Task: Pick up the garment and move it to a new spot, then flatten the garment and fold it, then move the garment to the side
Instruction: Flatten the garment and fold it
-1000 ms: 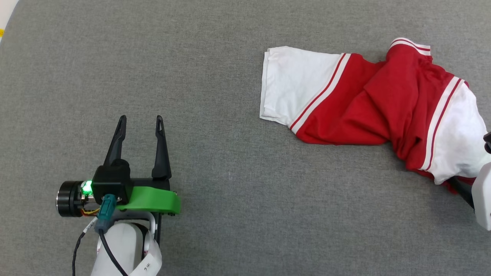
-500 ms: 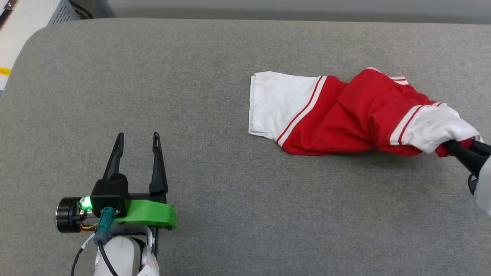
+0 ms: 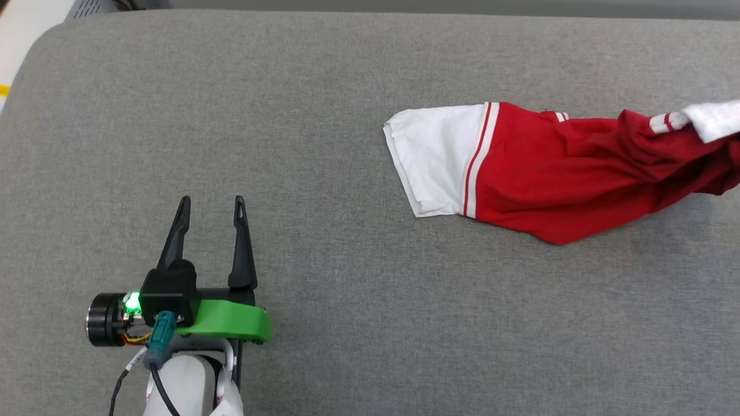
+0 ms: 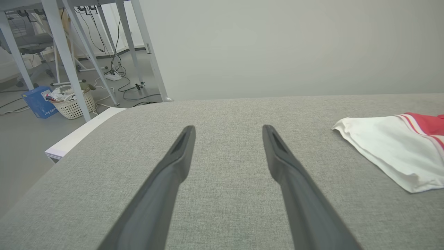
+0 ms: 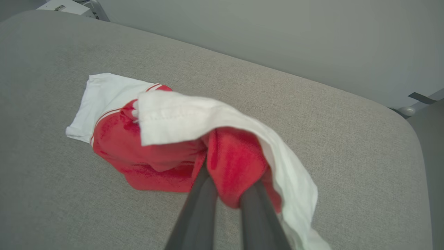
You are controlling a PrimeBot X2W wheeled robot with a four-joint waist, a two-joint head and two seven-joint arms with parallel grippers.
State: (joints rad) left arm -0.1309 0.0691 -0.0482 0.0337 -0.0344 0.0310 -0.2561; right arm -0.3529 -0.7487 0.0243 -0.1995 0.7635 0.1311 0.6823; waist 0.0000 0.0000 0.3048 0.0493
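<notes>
The garment (image 3: 549,173) is a red T-shirt with white sleeves and stripe trim. It lies stretched across the right half of the grey padded surface (image 3: 347,86). One white sleeve (image 3: 433,156) rests flat at its left end. Its right end rises off the surface and runs past the head view's right edge. In the right wrist view my right gripper (image 5: 227,194) is shut on a bunch of red and white cloth of the garment (image 5: 163,156), which hangs from it down to the surface. My left gripper (image 3: 211,202) stands open and empty at the lower left, far from the shirt. The left wrist view shows the left gripper (image 4: 228,128) with the white sleeve (image 4: 392,152) to its right.
The surface's rounded far-left corner (image 3: 40,40) is in view. Beyond the surface's edge in the left wrist view are metal table legs (image 4: 66,52), a white basket (image 4: 74,104) and a blue box (image 4: 38,102) on the floor. A pale wall stands behind.
My right gripper has shut on the shirt's right end and lifted it up and to the right, drawing the shirt out long. The head camera has shifted. The left arm has stayed put.
</notes>
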